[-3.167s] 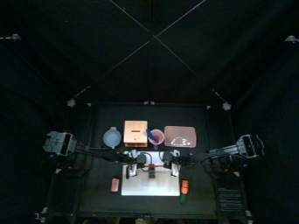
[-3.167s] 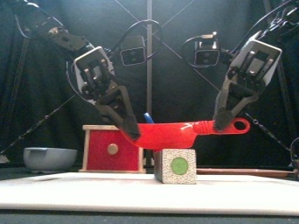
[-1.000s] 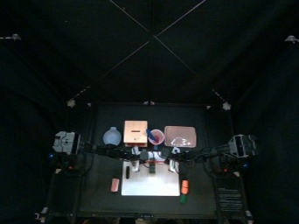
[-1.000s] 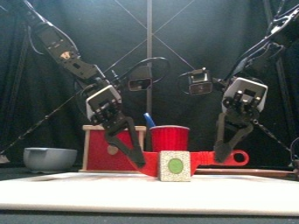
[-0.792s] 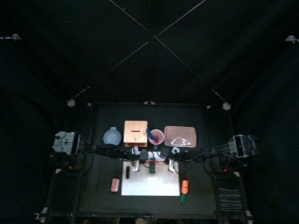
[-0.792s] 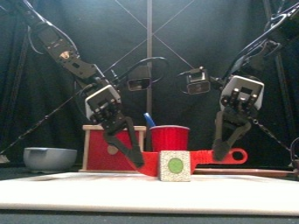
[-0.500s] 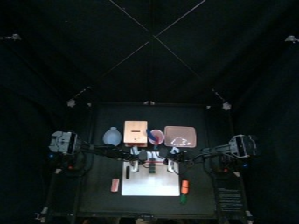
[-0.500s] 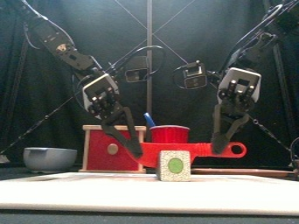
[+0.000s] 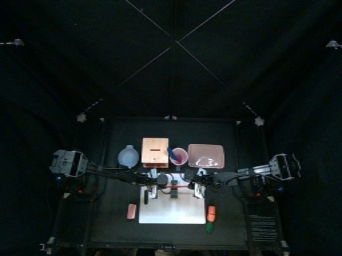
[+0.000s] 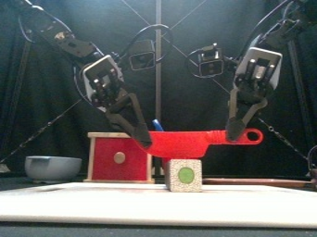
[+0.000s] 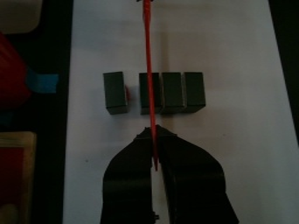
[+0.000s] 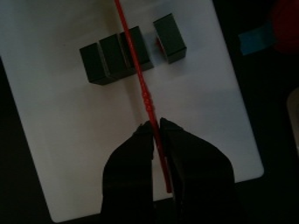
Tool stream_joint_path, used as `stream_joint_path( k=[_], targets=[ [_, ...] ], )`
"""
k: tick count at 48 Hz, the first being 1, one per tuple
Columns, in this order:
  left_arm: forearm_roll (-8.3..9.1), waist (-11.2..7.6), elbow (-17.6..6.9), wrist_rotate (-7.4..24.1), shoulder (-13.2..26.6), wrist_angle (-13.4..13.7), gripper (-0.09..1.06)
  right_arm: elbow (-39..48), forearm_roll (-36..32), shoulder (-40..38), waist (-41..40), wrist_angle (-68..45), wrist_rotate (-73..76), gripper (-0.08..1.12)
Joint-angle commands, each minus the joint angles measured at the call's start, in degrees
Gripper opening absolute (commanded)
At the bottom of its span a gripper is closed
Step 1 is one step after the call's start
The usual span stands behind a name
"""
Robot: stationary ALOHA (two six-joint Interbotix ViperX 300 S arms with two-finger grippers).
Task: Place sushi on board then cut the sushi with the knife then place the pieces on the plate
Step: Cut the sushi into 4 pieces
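A red toy knife (image 10: 198,141) hangs level above the white board (image 10: 158,205), held at both ends. My left gripper (image 10: 144,141) is shut on its blade tip and my right gripper (image 10: 232,136) is shut near its handle. Below it the dark green sushi roll (image 10: 187,175) stands on the board. In the left wrist view the knife (image 11: 149,70) lies over the first block of the remaining roll, just past the gap to one split-off block (image 11: 115,93). The right wrist view shows the same single block (image 12: 170,38) apart from the joined blocks (image 12: 114,54).
Behind the board stand the wooden box (image 9: 155,151) with its red drawer front (image 10: 120,156), the blue-grey bowl (image 10: 52,167), a red cup (image 9: 179,156) and the pink tray (image 9: 205,155). Small toy foods lie left (image 9: 132,211) and right (image 9: 213,213) of the board (image 9: 174,212).
Both grippers brought the knife down to the board beside the sushi, then lifted it again; it now hangs just above the roll. The sushi has shifted a little towards the back.
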Motion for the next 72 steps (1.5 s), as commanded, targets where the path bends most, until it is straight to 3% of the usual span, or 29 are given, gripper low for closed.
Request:
stream_joint_path(
  k=[1, 11, 62, 72],
  targets=[
    [-0.09, -1.67, -0.6, -0.1, -1.2, -0.1, 0.36, -0.6, 0.6, -1.8, 0.2, -0.3, 0.6, 0.32],
    [-1.05, -2.29, -0.5, -0.1, -1.0, -0.1, 0.36, -0.5, 1.1, -1.4, 0.8, -0.6, 0.7, 0.32],
    [-0.97, -1.76, -0.4, -0.1, 2.7, -0.4, 0.36, 0.2, 1.1, 1.5, 0.8, -0.6, 0.6, 0.32],
    [-1.58, -1.76, -0.2, -0.2, 4.4, -0.2, 0.36, 0.4, 3.0, 4.2, 1.2, -1.4, 0.5, 0.32]
  ],
)
